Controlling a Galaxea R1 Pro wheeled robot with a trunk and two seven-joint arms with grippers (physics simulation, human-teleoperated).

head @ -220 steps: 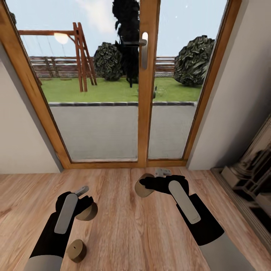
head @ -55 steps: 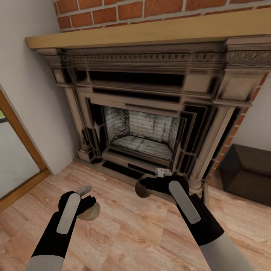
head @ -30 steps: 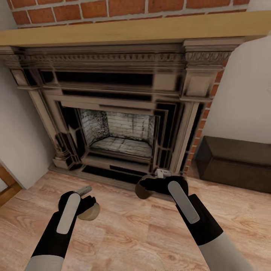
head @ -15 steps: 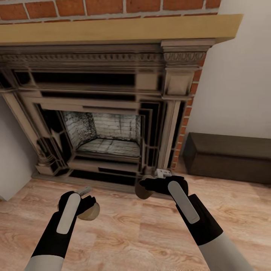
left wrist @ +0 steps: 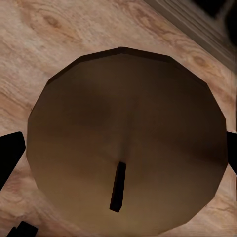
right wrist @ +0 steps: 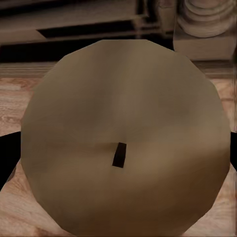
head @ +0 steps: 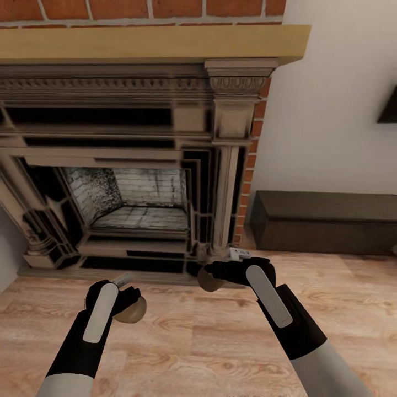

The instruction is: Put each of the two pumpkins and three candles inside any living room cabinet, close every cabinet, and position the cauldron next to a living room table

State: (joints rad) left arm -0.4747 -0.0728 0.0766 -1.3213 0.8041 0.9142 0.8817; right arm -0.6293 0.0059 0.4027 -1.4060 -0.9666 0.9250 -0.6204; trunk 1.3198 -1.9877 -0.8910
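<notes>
Gripping one brown candle [head: 131, 312] in left gripper [head: 122, 298], another candle [head: 208, 280] in right gripper [head: 212, 273]. Facing fireplace [head: 132, 165]; dark cabinet [head: 325, 220] against wall beside it.

A home living room, shown by the carved grey-brown fireplace surround [head: 138, 165] with its tan wooden mantel shelf [head: 149, 43] under red brick [head: 160, 8] ahead of both grippers, the light wood plank floor [head: 209, 342] beneath them, and the low dark brown cabinet [head: 325, 220] beyond the right gripper
</notes>
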